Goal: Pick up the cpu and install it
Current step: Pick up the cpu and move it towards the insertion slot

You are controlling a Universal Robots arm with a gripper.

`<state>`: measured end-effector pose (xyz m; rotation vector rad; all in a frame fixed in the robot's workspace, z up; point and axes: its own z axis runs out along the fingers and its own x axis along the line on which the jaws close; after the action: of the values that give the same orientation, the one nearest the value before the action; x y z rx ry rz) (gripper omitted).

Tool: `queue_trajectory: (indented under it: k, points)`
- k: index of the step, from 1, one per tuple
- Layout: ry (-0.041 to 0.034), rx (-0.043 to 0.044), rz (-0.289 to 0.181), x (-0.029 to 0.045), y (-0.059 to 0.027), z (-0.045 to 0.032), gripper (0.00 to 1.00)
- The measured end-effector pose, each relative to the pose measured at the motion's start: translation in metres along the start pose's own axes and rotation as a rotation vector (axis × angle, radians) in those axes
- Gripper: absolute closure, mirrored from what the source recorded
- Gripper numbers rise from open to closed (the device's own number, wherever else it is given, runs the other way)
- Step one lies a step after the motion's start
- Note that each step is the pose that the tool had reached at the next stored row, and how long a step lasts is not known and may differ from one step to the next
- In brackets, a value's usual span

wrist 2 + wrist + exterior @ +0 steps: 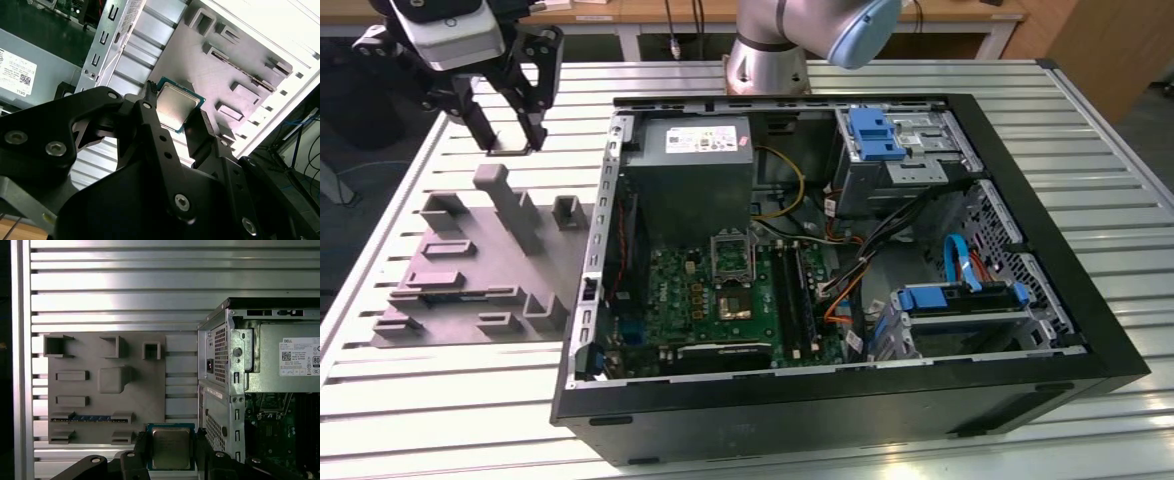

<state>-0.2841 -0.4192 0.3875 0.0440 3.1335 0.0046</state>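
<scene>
The surface [454, 400] is made of long silver metal strips with thin dark gaps between them. At the back of the room stands a wooden desk [654, 12] with some cords hanging under it. The floor beside the surface looks dark.

A flat grey holder [467, 290] with little blocks and slots lies on the surface. Just beside it, on the exterior view's right, sits a big black computer case [854, 410] with its side off. Inside are a green board [720, 300], a grey metal box [694, 190], blue plastic parts [874, 132] and many colored wires.

The grey metal box has a white sticker [300, 356] with small black print and a tiny square code on it. In the second wrist view the same sticker shows.

The black pincer [511, 148] hangs over the surface, near the far end of the grey holder, on the exterior view's left of the case. Its two fingers [141, 442] are closed on the cpu [171, 448], one on each side. The shiny square top of the cpu faces the wrist cameras. The cpu is outside the case, well apart from the green board.
</scene>
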Motion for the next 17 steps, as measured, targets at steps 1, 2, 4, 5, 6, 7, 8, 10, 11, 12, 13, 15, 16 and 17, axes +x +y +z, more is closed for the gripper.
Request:
queue_trajectory:
  k: [1, 2, 4, 5, 6, 7, 8, 10, 11, 12, 13, 15, 16, 17]
  points:
    - [0.0, 0.0, 0.0, -0.0003, 0.0, 0.0, 0.53]
    - [0.0, -0.0001, 0.0, -0.0006, 0.0, 0.0, 0.53]
    - [0.0, 0.0, 0.0, -0.0014, 0.0001, 0.0, 0.53]
    - [0.0, 0.0, 0.0, -0.0019, 0.0001, 0.0001, 0.53]
    - [-0.0001, -0.0001, 0.0, -0.0023, 0.0001, 0.0001, 0.53]
    - [0.0, 0.0, 0.0, -0.0028, 0.0001, 0.0001, 0.53]
    - [0.0, 0.0, 0.0, -0.0032, 0.0001, 0.0001, 0.53]
    - [0.0, 0.0, 0.0, -0.0043, 0.0001, 0.0002, 0.53]
    - [0.0, 0.0, 0.0, -0.005, 0.0001, 0.0002, 0.53]
    - [0.0, 0.0, 0.0, -0.0058, 0.0002, 0.0002, 0.53]
    - [0.0, 0.0, 0.0, -0.0064, 0.0002, 0.0002, 0.53]
    - [0.0, 0.0, 0.0, -0.008, 0.0002, 0.0002, 0.53]
    - [0.0, 0.0, 0.0, -0.0086, 0.0002, 0.0003, 0.53]
    - [0.0, 0.0, 0.0, -0.0093, -0.0024, 0.0003, 0.53]
